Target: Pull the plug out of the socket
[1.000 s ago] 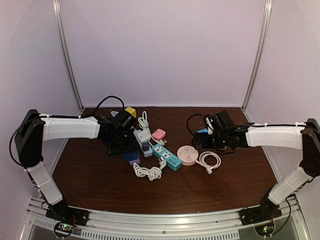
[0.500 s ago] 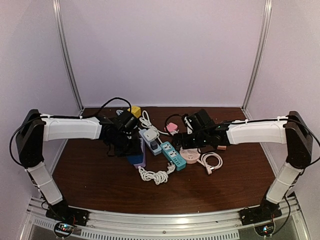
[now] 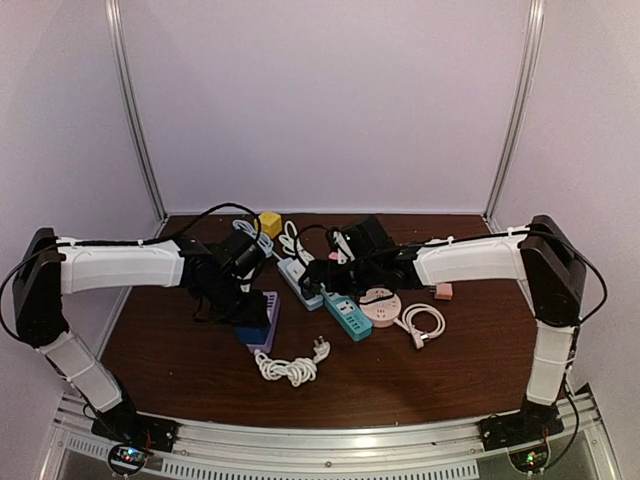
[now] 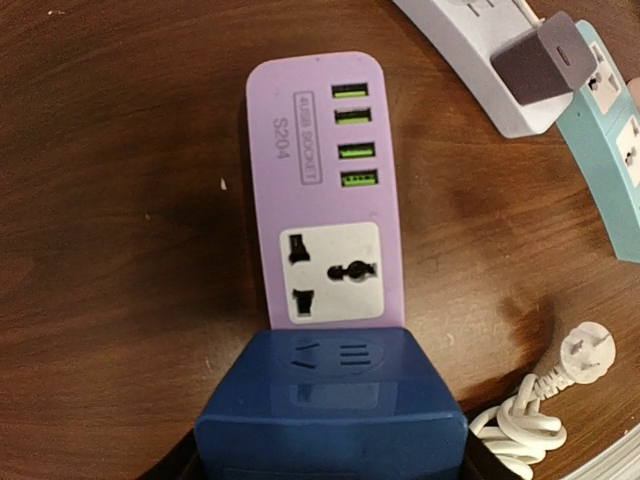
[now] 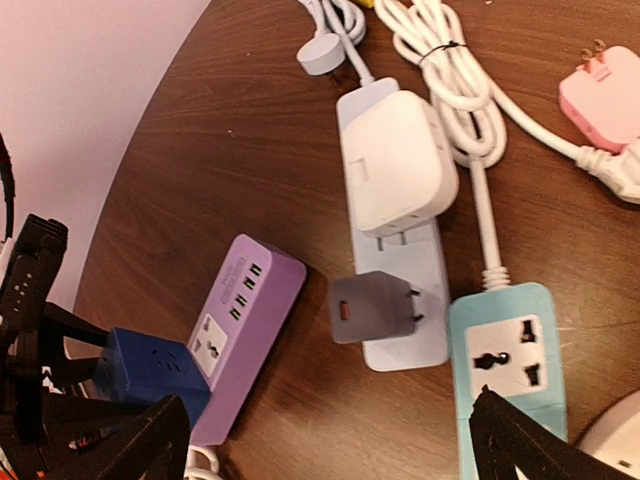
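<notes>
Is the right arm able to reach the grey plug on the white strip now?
Probably yes: its open fingers hang above the grey plug, and nothing covers it.

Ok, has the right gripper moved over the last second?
Yes. The right gripper has swung left: it was to the right of the round pink socket, which has stayed put, and is now left of it, by the white strip.

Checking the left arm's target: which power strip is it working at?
The purple strip, with four green USB ports: the left gripper clamps the blue plug at its end. The white strip and teal strip lie apart from the purple one.
</notes>
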